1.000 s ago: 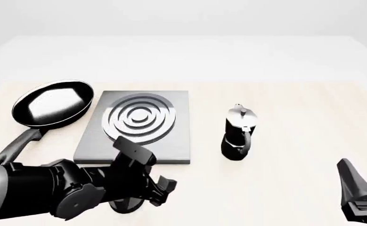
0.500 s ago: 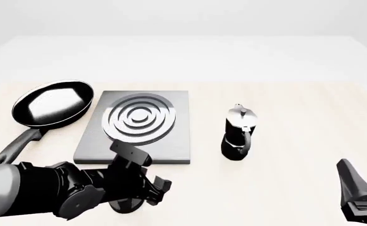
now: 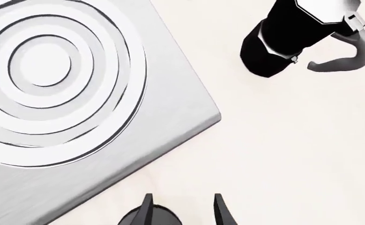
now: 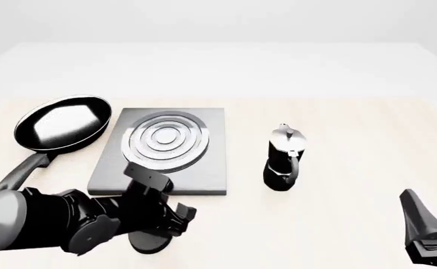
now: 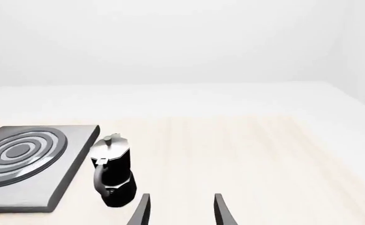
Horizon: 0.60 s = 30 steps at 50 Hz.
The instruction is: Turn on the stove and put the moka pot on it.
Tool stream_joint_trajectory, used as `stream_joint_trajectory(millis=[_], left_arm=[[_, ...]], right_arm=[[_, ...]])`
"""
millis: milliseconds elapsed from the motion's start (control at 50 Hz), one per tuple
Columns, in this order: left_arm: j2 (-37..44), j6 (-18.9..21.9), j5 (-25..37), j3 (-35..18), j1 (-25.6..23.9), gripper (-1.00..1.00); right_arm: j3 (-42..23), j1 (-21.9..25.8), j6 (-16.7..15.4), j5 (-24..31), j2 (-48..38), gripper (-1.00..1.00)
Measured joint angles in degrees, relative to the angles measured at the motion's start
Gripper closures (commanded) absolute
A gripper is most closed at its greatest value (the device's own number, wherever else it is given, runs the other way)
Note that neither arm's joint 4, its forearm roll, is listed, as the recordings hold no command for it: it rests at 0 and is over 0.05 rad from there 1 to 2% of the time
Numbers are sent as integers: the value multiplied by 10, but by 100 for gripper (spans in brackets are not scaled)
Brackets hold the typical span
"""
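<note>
The stove, a grey square slab [image 4: 203, 168] with silver ring burner [image 4: 162, 140], lies left of centre; it also shows in the left wrist view [image 3: 163, 117] and the right wrist view [image 5: 51, 183]. Its black oval knob [image 4: 149, 242] lies on the table in front of it, mostly under my left gripper [image 4: 166, 227]. In the left wrist view the knob [image 3: 148, 219] shows between the spread fingers of that gripper [image 3: 181, 201]. The moka pot [image 4: 284, 158] stands upright right of the stove, and shows in both wrist views [image 3: 294, 33] [image 5: 112, 171]. My right gripper [image 4: 431, 202] [image 5: 181, 201] is open and empty at front right.
A black frying pan [image 4: 63, 123] lies left of the stove, its handle pointing toward the front left. The light wooden table [image 4: 353, 129] stretches back to a white wall.
My left gripper has turned and sunk lower over the knob. The burner rings look the same as before. The moka pot and right gripper have not moved.
</note>
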State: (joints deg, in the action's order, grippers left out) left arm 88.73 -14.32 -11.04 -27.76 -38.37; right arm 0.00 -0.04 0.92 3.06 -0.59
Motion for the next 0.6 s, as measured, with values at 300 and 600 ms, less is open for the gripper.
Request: stream_joint_trajectory(millis=[300, 600], left_arm=[[-58, 19, 26, 6, 17, -100], [-409, 120, 165, -35, 66, -100]], right_arm=[[0, 3, 0, 1, 1, -100], [0, 8, -2, -7, -4, -100]])
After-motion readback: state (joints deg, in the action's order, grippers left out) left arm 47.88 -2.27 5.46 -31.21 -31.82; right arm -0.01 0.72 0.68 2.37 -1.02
